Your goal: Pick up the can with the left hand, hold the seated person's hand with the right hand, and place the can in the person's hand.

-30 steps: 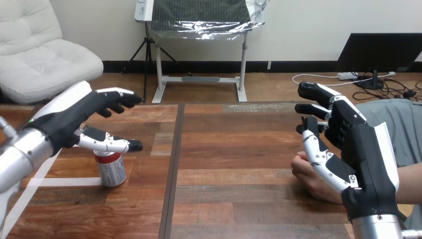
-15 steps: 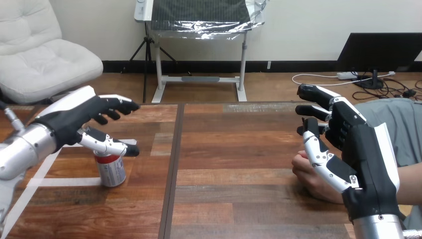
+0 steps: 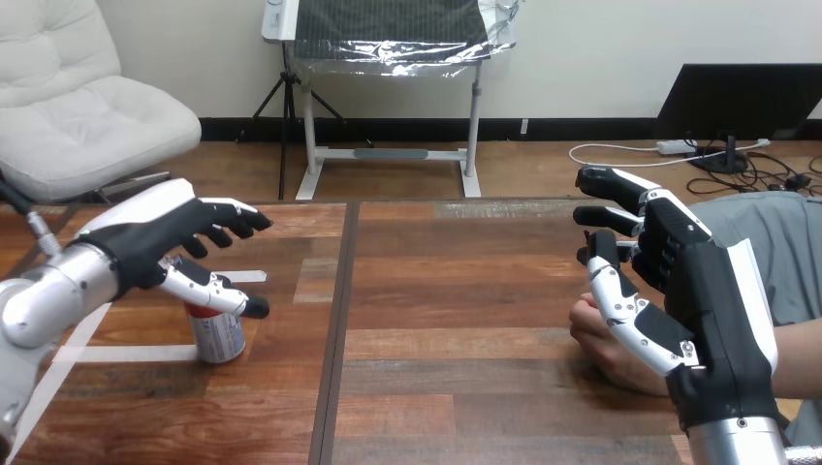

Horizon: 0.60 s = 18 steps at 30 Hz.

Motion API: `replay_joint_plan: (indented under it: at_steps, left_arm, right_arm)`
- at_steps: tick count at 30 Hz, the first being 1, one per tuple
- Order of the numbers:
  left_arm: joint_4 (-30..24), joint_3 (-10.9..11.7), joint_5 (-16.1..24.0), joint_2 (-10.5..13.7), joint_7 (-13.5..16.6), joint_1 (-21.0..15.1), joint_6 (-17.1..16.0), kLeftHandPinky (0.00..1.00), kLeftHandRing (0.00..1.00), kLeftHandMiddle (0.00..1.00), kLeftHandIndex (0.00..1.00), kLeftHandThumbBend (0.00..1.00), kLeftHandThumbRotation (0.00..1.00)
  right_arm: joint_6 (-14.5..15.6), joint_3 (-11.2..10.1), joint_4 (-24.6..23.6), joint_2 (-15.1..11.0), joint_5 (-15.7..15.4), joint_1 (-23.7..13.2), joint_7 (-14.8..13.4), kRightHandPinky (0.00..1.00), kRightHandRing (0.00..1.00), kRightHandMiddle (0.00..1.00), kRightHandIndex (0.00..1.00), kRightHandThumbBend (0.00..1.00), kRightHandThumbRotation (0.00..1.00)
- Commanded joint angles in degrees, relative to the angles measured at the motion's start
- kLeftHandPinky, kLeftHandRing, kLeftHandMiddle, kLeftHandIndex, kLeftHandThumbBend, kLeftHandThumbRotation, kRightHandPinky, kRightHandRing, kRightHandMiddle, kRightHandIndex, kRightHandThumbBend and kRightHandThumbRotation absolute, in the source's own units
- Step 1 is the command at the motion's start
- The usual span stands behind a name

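We see the can (image 3: 217,336) upright on the table (image 3: 456,291) at its left, our left hand (image 3: 155,237) just above it, fingers spread and gripping nothing; our right hand (image 3: 712,300) hangs loosely open over the person's hand (image 3: 596,336)

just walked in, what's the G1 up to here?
It's setting up a can handover. The left hand hovers open over the can, which stands at the left of the table, not yet gripped. The right hand is raised and open just in front of the person's hand, which rests on the table at the right; no hold there yet.
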Motion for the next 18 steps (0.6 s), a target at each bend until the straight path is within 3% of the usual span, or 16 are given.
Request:
replay_joint_plan:
  at_steps: [1, 18]
  left_arm:
    - [1.2, -0.9, 1.2, 1.3, 2.2, -5.4, -1.1, 0.72, 0.8, 0.83, 0.82, 0.88, 0.3]
    - [2.2, -3.0, 5.8, 1.6, 5.2, -6.4, -0.5, 0.72, 0.81, 0.84, 0.83, 0.86, 0.29]
  right_arm:
    - [-0.4, -0.6, -1.3, -0.7, 0.3, -3.8, 0.2, 0.59, 0.74, 0.81, 0.75, 0.16, 0.0]
    - [-0.5, -0.8, -1.3, -0.9, -0.1, -3.9, 0.3, 0.59, 0.74, 0.81, 0.75, 0.17, 0.0]
